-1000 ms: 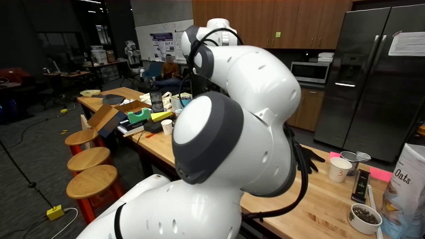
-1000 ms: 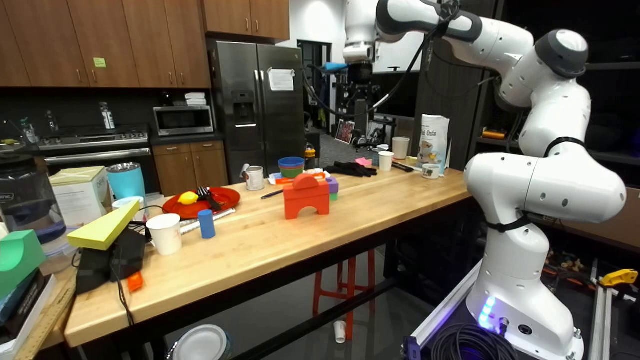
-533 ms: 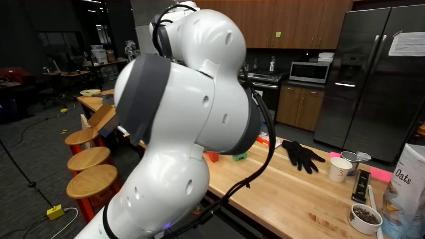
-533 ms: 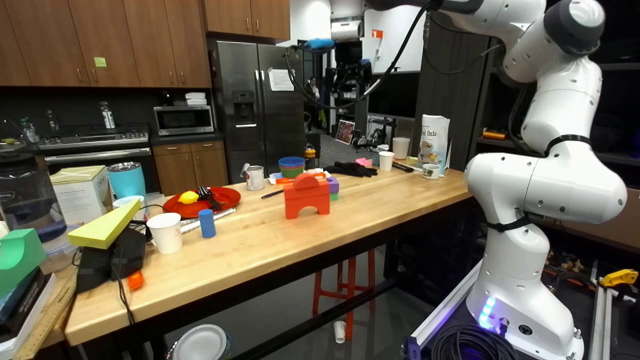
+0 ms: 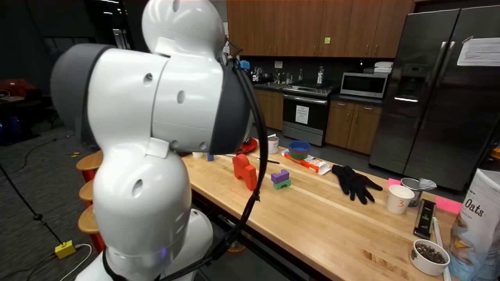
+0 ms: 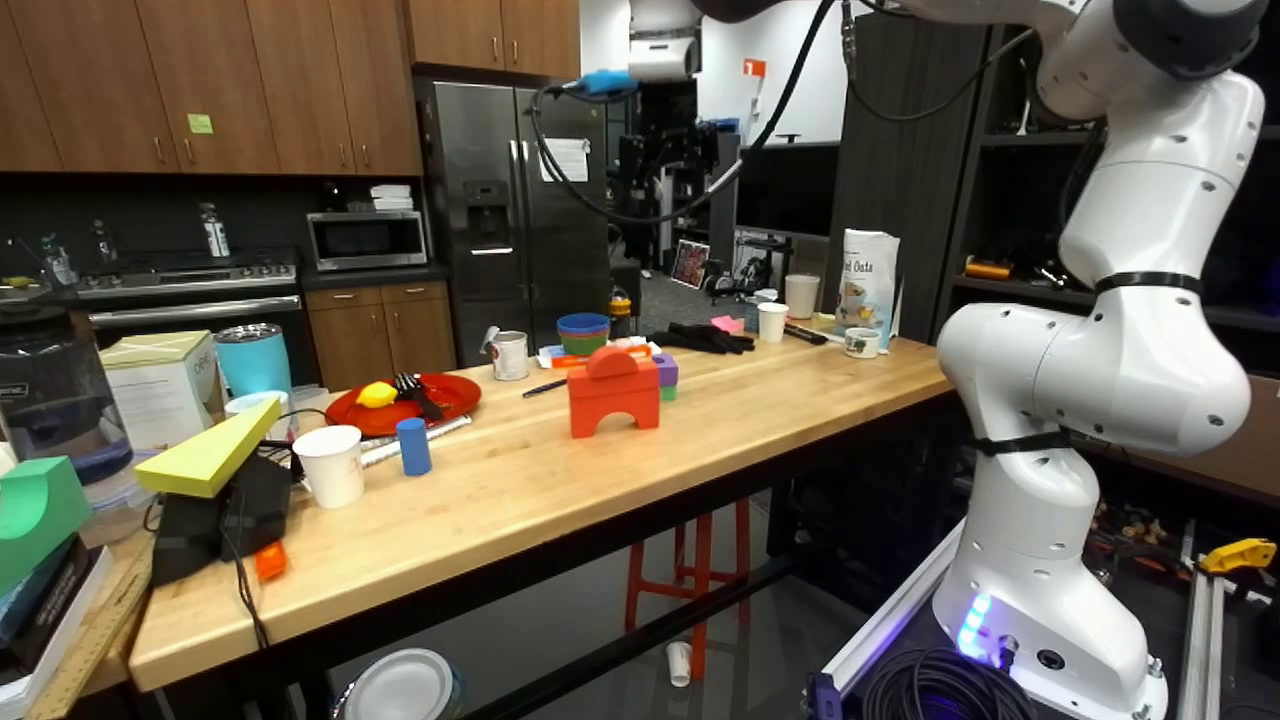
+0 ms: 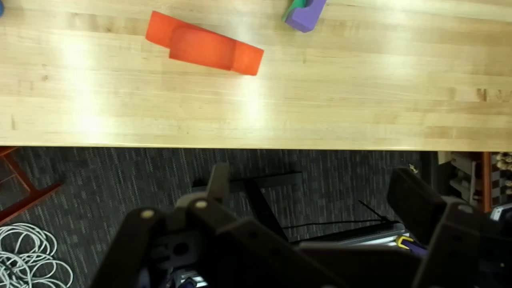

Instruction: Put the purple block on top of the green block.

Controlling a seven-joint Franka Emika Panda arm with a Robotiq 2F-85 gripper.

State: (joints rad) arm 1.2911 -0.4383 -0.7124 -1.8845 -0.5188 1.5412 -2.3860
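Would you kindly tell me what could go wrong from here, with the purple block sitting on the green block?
The purple block simply rests on the green block, so a bump might topple it. The orange-red arch stands close by; if the open pincer were lowered there, it could knock that into the pair.

On the wood tbl [image 5: 332, 230] I see a red arch block [image 6: 612, 393] standing upright. Blk utensil [image 6: 428, 403] & ylw lemon [image 6: 377, 395] lie on the red plate [image 6: 462, 398], blue cyl. [image 6: 413, 447] nr it. I also spot a blk glove [image 5: 353, 183] lying flat, wht cup [image 5: 398, 200] marked 3 nr that, & a bowl [image 5: 424, 267] w/ dk bits [image 5: 429, 253] beside the oats bag [image 5: 474, 226]. Fridge [image 5: 449, 101] & microwave [image 5: 364, 84] beyond.
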